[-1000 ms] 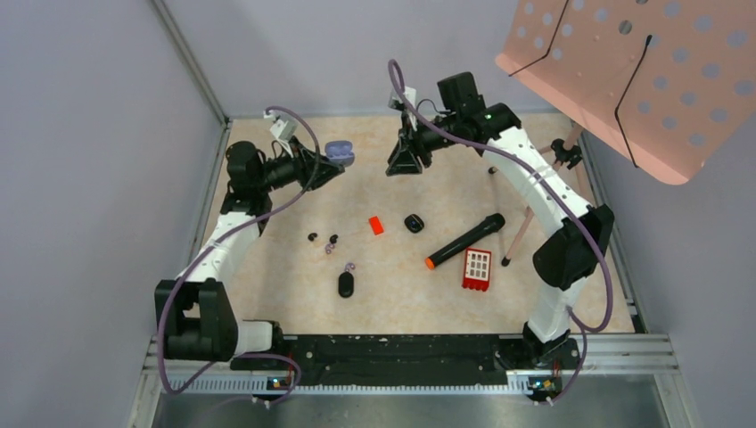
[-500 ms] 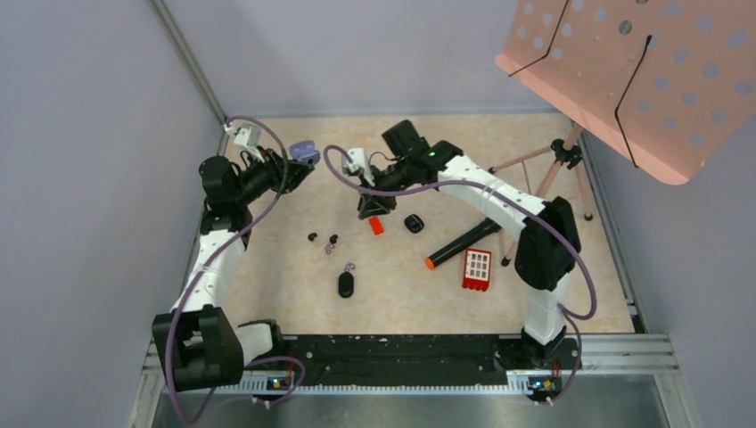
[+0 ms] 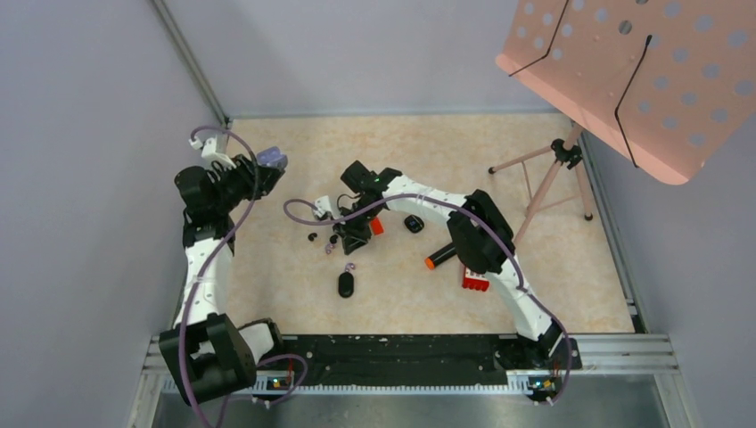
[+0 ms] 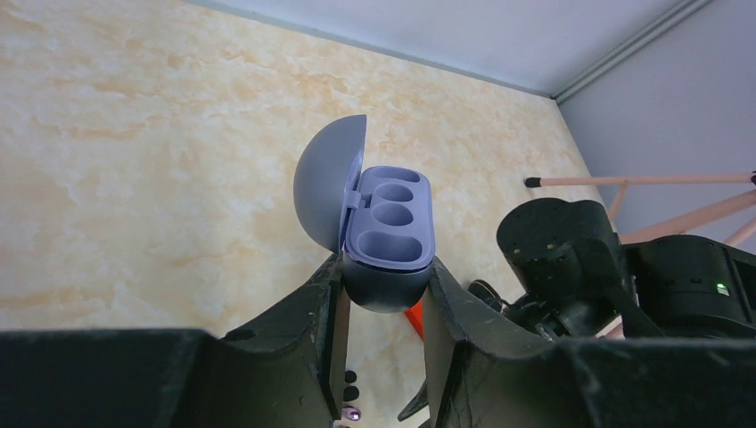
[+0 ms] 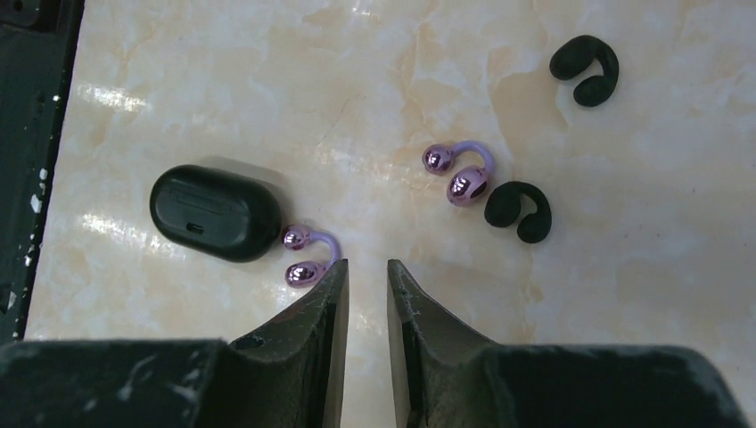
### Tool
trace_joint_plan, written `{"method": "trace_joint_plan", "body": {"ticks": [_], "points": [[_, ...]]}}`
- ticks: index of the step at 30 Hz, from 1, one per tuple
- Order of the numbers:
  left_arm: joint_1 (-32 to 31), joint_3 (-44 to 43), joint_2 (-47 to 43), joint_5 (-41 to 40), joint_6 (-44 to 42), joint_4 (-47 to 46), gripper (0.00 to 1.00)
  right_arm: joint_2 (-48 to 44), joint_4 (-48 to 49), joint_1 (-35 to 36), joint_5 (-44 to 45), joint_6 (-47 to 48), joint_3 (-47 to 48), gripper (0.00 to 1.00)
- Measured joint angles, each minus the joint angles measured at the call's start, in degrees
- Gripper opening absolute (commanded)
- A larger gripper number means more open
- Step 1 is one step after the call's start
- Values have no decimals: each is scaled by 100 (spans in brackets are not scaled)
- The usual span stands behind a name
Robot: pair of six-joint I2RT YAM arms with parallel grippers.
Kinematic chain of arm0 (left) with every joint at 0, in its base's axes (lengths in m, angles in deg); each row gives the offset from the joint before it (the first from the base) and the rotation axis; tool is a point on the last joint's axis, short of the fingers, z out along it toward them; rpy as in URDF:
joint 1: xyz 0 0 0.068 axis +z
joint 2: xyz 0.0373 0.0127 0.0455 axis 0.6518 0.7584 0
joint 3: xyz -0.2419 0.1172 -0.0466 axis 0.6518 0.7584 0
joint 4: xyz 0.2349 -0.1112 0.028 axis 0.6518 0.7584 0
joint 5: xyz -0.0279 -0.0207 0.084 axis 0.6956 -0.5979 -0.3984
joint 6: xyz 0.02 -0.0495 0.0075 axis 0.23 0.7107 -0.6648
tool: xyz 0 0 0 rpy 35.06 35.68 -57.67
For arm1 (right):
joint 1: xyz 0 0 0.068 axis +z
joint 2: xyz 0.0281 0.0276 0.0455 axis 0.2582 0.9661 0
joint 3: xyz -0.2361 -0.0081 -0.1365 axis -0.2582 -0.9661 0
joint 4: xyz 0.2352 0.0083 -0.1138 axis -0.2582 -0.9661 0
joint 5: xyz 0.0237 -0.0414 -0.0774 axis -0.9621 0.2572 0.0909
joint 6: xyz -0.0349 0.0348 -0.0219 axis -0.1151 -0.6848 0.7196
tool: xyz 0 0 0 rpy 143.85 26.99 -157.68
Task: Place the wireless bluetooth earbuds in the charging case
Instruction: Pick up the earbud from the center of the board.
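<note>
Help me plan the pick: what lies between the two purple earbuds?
Only bare tabletop, as the right wrist view shows: nothing sits between the lower purple earbud, by the black case, and the upper purple earbud.

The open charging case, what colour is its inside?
The charging case is pale purple inside, with a grey shell; the left wrist view shows it best.

Bright, even overhead lighting; soft short shadows; glossy glare patches on the table (image 5: 107,98); wrist-view foregrounds slightly soft.
</note>
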Motion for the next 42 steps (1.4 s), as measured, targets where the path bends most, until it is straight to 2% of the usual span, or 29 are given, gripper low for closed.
{"method": "trace_joint_plan", "body": {"ticks": [5,14,29,42], "points": [[37,37,-166,15,0,129,0,164,-162,50,52,109,317,23],[42,52,-170,31,0,254,0,221,-402,55,-4,219,354,28],[46,181,-173,210,4,345,0,468,-520,254,-15,190,365,29],[46,391,-356,223,76,376,0,321,-542,275,164,433,155,29]]}}
